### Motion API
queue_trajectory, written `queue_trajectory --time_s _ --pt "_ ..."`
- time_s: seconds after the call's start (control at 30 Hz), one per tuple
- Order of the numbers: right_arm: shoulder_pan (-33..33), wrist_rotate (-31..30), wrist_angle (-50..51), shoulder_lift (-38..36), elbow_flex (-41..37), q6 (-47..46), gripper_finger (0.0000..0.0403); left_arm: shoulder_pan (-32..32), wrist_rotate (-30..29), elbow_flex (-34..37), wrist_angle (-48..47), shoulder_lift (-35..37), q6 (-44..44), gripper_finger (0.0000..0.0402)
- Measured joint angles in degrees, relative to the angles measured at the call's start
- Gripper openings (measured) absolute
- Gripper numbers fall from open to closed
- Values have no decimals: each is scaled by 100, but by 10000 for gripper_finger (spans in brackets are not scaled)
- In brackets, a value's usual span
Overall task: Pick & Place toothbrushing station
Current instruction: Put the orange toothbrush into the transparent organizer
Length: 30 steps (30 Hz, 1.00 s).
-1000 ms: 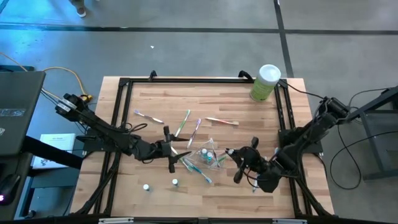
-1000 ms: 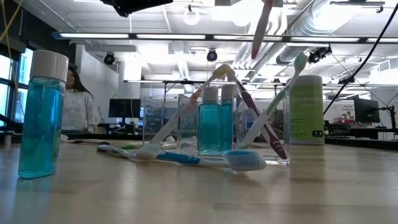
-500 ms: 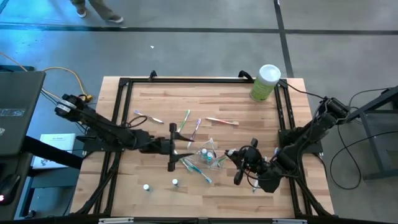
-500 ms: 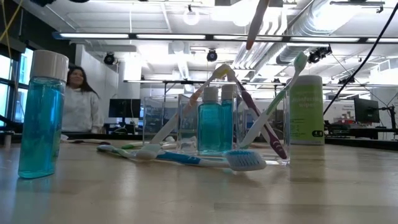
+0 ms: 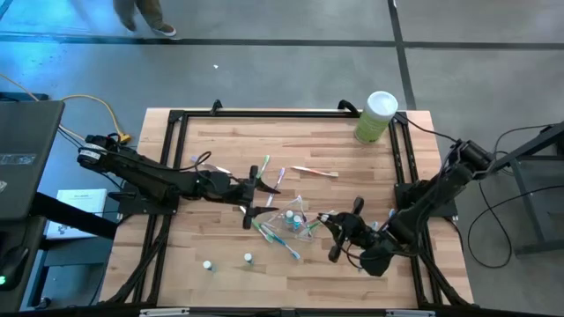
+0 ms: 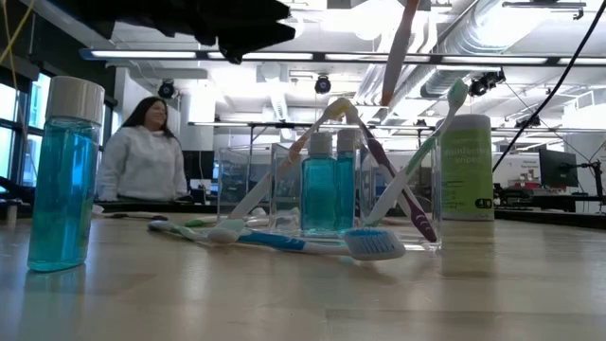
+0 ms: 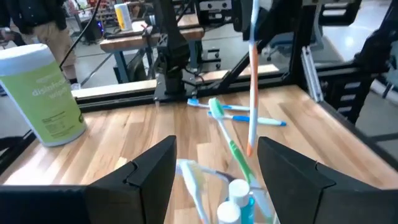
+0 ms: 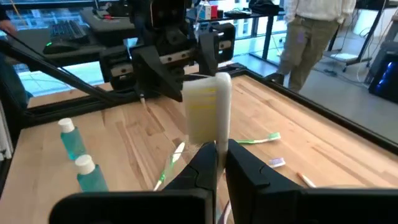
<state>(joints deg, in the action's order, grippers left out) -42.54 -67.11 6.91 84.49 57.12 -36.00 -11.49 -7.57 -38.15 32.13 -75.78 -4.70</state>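
High view: left hand (image 5: 253, 192) hovers beside clear cup (image 5: 293, 217).

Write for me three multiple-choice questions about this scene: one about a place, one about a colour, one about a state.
1. Where does the canister stand?
A. At a corner of the table, on the right arm's side
B. At the middle of the table
C. On the floor

2. What colour is the canister's lid?
A. Black
B. White
C. Red

3. In what state is the right pincer?
A. Wide open and empty
B. Shut on a bottle
C. Shut on a toothbrush

Key: 1 A, the high view shows it at the corner above the right arm. 2 B, the lid shows white from above. 3 C, the right wrist view shows the brush head upright between the closed fingers.
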Motion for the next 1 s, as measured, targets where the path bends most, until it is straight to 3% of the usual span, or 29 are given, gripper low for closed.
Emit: queue_trajectory --time_s 0.3,0.43,0.67,1.0 --pt "235 428 86 480 2 -539 7 -31 34 -4 -1235 873 573 218" --pt "443 863 529 741 2 -1303 7 -31 37 -9 -2001 1337 865 218" --pt "778 1319 700 1111 2 -1813 11 -60 35 -6 -2742 1507 1158 218" --pt "1038 1959 554 1044 2 -1478 107 -417 28 -4 -2891 1557 1036 218"
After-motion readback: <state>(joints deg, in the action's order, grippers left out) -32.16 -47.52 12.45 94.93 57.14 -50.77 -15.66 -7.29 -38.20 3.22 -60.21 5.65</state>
